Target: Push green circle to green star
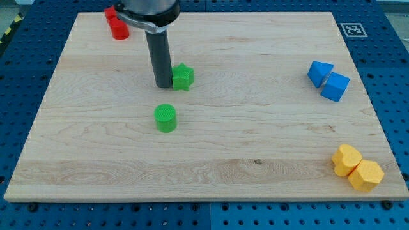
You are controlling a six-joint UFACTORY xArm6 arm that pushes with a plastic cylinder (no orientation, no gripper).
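At the far left top of the wooden surface (96,160), a red block (116,24) sits partly hidden behind the arm. My tip (162,85) rests just left of the green star (183,76), apparently touching it. There is no claw, only the rod, holding nothing. The green circle (165,118) lies just below the tip, apart from the star. Two blue blocks (328,80) touch at right; two yellow blocks (356,167) touch at lower right.
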